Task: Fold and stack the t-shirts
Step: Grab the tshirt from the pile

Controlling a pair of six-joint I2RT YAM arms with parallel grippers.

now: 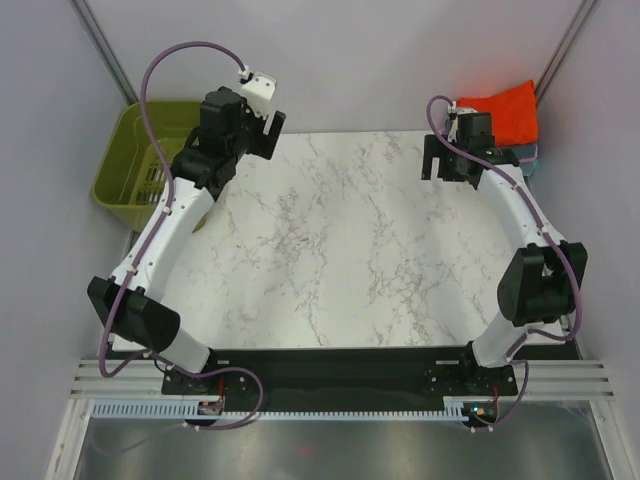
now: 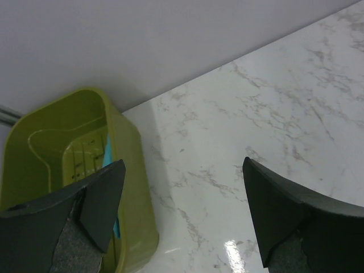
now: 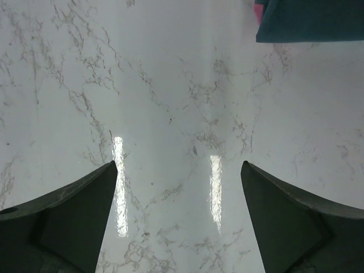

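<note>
Here, both claws stand wide apart and hold nothing; the left claw point(image 2: 183, 162) hangs over the far left corner of the table point(image 1: 330, 250), close to the olive-green basket point(image 2: 133, 187) that sits on that corner; a strip of the teal shirt point(image 2: 107, 154) shows inside the basket; the right claw point(image 3: 178, 164) hovers above bare marble near the far right corner; there the orange-red shirt point(image 1: 505, 108) lies folded on the grey-blue shirt point(image 3: 310, 23).
</note>
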